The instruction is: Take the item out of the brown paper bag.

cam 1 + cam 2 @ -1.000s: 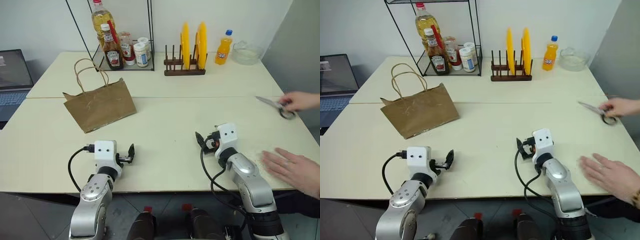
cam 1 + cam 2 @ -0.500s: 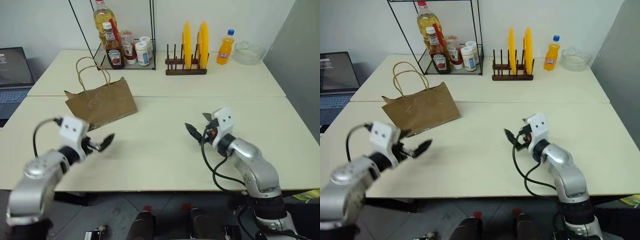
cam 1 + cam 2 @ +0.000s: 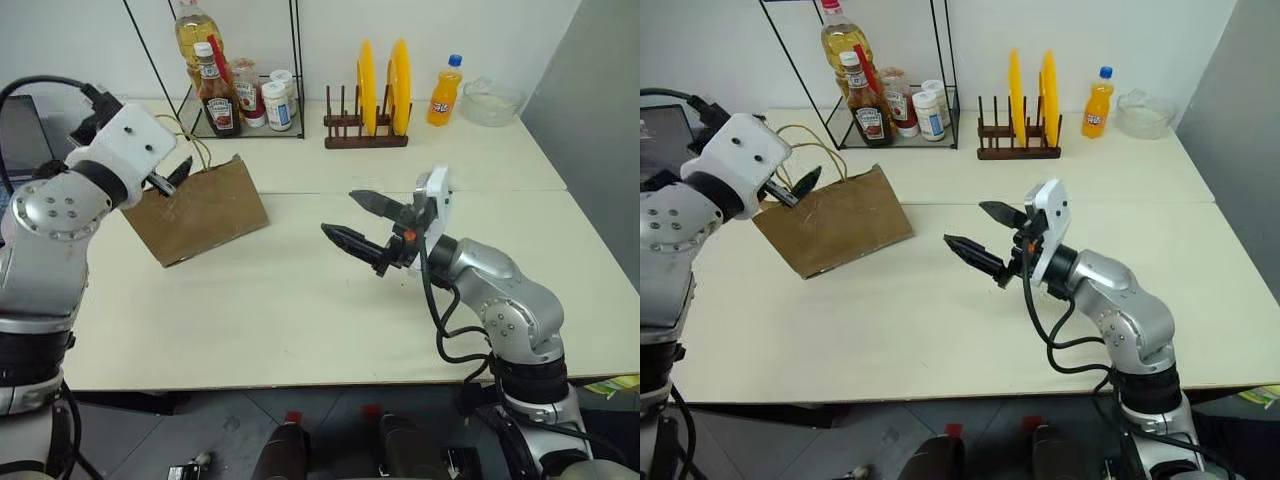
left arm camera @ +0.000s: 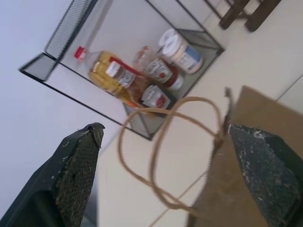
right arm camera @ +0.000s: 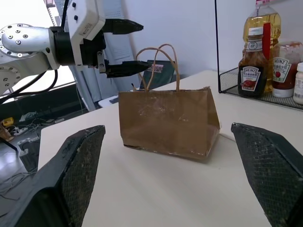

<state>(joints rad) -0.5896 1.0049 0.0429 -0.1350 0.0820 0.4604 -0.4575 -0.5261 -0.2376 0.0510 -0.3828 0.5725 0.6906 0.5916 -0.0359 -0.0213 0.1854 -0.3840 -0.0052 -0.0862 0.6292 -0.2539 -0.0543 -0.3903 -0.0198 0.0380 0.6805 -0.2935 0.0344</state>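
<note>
The brown paper bag [image 3: 205,212] stands upright on the left half of the table, its two loop handles [image 4: 165,151] raised. The item is hidden from view. My left gripper [image 5: 129,47] hovers open beside and slightly above the handles on the bag's left side, holding nothing. From the left wrist view the handles lie just beyond the gap between the fingers. My right gripper [image 3: 340,213] is raised over the table's middle, open and empty, pointing left toward the bag [image 5: 165,120] from well clear of it.
A black wire rack [image 3: 292,60] at the back holds an oil bottle, sauce bottles and jars. To its right stand a wooden rack with two yellow plates [image 3: 380,85], an orange soda bottle [image 3: 441,92] and a glass bowl [image 3: 492,100].
Both arms have risen. The left gripper rolled and went up to the bag's handles; the right swung left to face the bag. A person's hands at the right edge are gone.
</note>
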